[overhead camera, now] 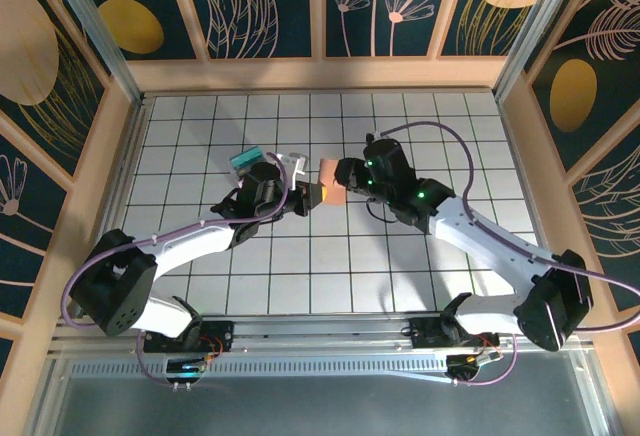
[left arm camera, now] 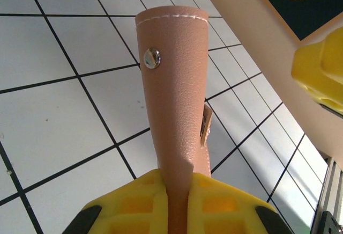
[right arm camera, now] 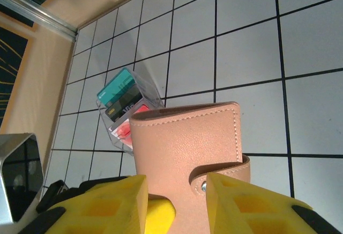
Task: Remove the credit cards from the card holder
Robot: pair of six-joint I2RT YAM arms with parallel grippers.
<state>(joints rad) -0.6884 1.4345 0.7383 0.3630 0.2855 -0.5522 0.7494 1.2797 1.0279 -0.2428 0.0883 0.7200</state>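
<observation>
The salmon-tan card holder (overhead camera: 330, 184) hangs closed above the middle of the table, between the two arms. My left gripper (overhead camera: 305, 196) is shut on one edge of it; in the left wrist view the yellow pads (left arm camera: 134, 202) pinch the leather (left arm camera: 174, 94) below a metal snap (left arm camera: 152, 58). My right gripper (overhead camera: 345, 174) faces it from the other side, open. In the right wrist view its fingers (right arm camera: 120, 202) stand apart on either side of the holder's flat face (right arm camera: 185, 143) and its snapped closing tab (right arm camera: 222, 168). No credit cards can be seen inside the closed holder.
A clear plastic box (overhead camera: 250, 161) holding teal, dark and red cards (right arm camera: 120, 102) lies on the white gridded table (overhead camera: 330, 256) behind the left gripper. Wooden walls enclose the table at the back and sides. A metal rail (overhead camera: 330, 331) runs along the near edge.
</observation>
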